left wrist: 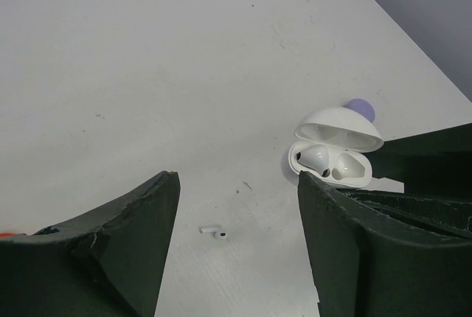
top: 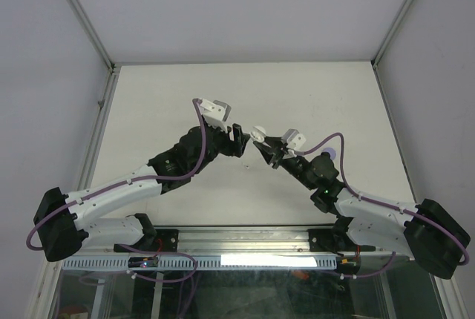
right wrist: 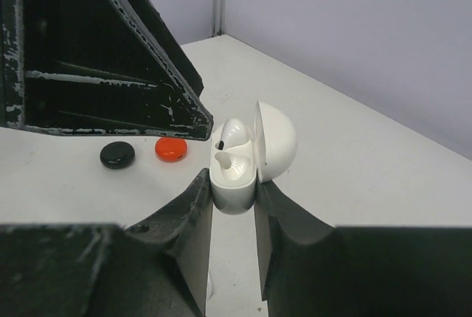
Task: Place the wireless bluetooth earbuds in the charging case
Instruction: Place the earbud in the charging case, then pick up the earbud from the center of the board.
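- Right gripper clamped on the open white case, one earbud seated inside
- Left gripper spread apart, empty, above a white earbud lying on the worktop

- Top external view: set high over the near edge of the white matte tabletop, looking steeply down. It is distant, so the open white glossy plastic charging case appears tiny near centre.
- Left wrist view: low and close, facing across the tabletop between the left gripper fingers. The same case sits right of centre.
- Right wrist view: nearest, looking along the right gripper fingers, with the case at centre.
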You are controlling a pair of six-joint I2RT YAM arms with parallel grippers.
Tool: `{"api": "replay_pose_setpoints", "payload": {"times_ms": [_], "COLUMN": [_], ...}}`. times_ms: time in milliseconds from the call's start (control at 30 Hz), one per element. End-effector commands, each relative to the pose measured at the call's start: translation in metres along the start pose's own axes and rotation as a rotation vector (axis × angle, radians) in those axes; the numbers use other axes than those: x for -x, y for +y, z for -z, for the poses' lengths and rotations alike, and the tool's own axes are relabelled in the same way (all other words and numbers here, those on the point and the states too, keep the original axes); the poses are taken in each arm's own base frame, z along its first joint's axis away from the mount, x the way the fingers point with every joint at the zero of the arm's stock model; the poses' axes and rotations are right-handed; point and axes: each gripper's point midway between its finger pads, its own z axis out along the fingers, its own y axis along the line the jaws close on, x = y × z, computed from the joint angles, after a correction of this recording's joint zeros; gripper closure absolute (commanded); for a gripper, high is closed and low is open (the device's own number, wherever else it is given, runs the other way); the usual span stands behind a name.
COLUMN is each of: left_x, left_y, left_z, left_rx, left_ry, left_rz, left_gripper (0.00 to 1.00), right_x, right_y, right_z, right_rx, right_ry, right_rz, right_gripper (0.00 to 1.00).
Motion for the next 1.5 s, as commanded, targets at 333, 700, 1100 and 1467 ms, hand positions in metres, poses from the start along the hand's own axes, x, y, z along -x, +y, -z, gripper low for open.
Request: {"api": "replay_pose_setpoints", "payload": {"times_ms": [333,700,1100,1467], "left_x": [-0.059,-0.133,-0.166,-0.189], "left_y": [0.013,0.015,0.007,0.005], "left_z": [-0.013,-0.046,-0.078,-0.069], "left_rx": [0.013,0.026,-0.083,-0.137], "left_ry": [0.166,0.393,0.524,0.666], "left_rz": [-0.085,-0.101,-0.165,-0.116], "left_gripper": [0.34,0.44,0.43,0.41], "right_x": [-0.005,-0.031,-0.046,-0.047], "right_y": [-0.03,-0.056,-0.058,-0.06], "right_z": [0.024,0.058,0.057,0.059], "right_rx": [-0.178,-0.348,-0.355,-0.364], "right_ry": [0.012,0.071,0.116,0.119], "right_rz": [-0.016,-0.016,0.005,0.009], "right_gripper": [0.89,0.88,0.88,0.88]}}
